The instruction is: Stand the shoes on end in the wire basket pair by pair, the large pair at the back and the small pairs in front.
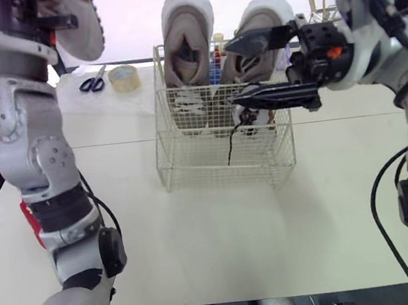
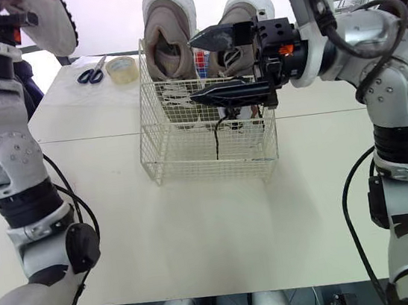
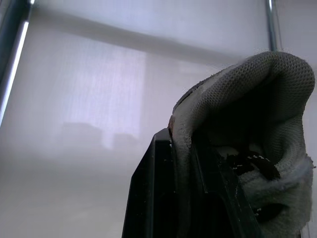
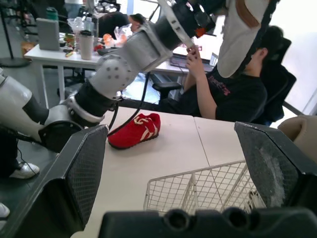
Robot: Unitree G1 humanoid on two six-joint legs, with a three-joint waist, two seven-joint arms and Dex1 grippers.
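Large pair (image 1: 187, 34): on end, back of wire basket (image 1: 190, 162) on bench (image 1: 222, 233). Right pincer (image 1: 235, 72): spread apart over basket front, beside pale shoe (image 1: 248, 116). Left pincer (image 3: 185, 168): clamped on collar of grey shoe (image 3: 247, 99), raised clear, probably awaiting turn.

Lying on the white table (image 1: 201, 243), near its far left corner: dark-blue-handled scissors (image 1: 92, 83), just beside them a roll of tape (image 1: 124, 78). Seated beyond the table's left side: a person (image 4: 228, 96) in a black shirt, on a dark office chair (image 4: 280, 84).
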